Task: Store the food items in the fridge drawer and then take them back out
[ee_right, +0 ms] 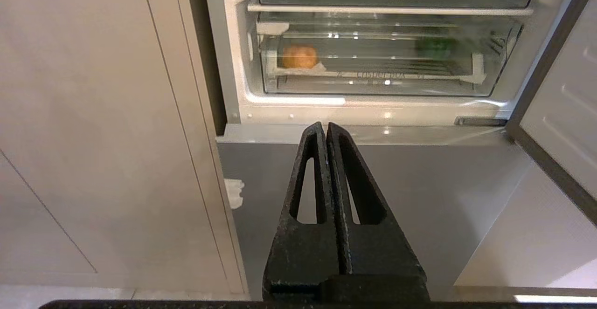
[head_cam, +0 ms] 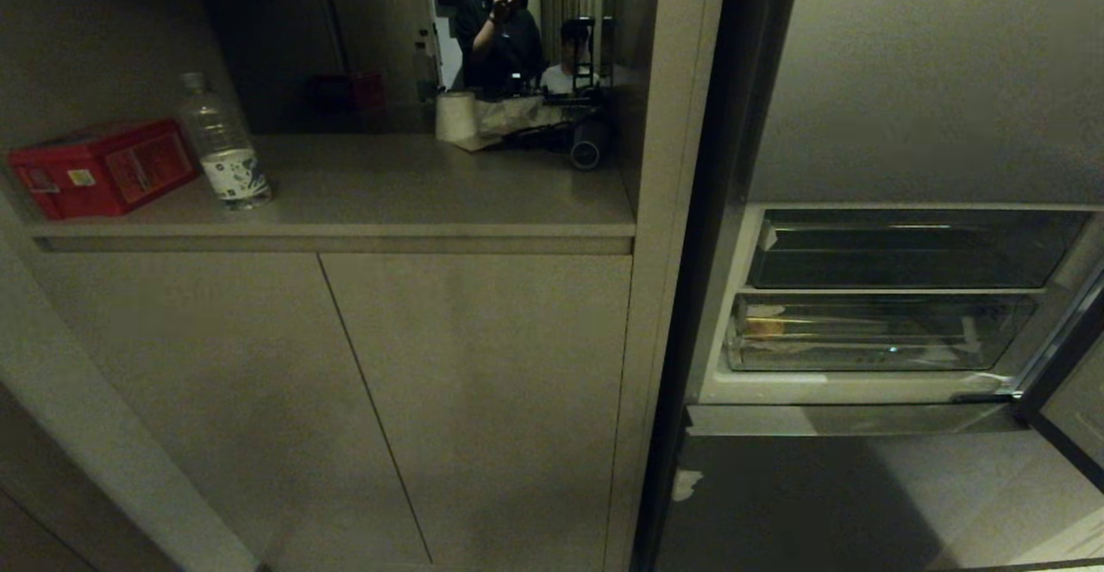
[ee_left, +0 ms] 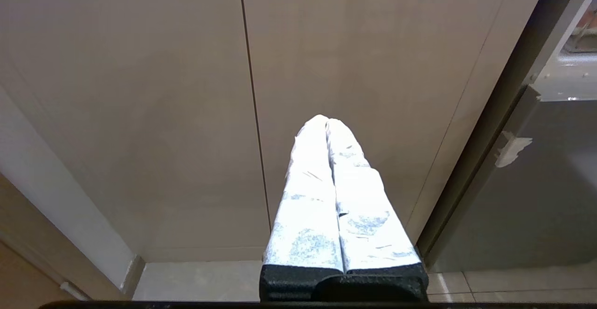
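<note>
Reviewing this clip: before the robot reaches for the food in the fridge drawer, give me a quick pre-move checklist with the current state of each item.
1. Fridge door open, fridge drawer in view: ok.
2. Drawer pulled out for access: not ok, it sits pushed in.
3. Orange-tan food item inside drawer: ok, toward one end.
4. Dark-green food item inside drawer: ok, toward the other end, blurred through the plastic.
5. Right gripper free: ok, shut, empty, short of the fridge.
6. Left gripper free: ok, shut, empty, facing the cabinet doors.
</note>
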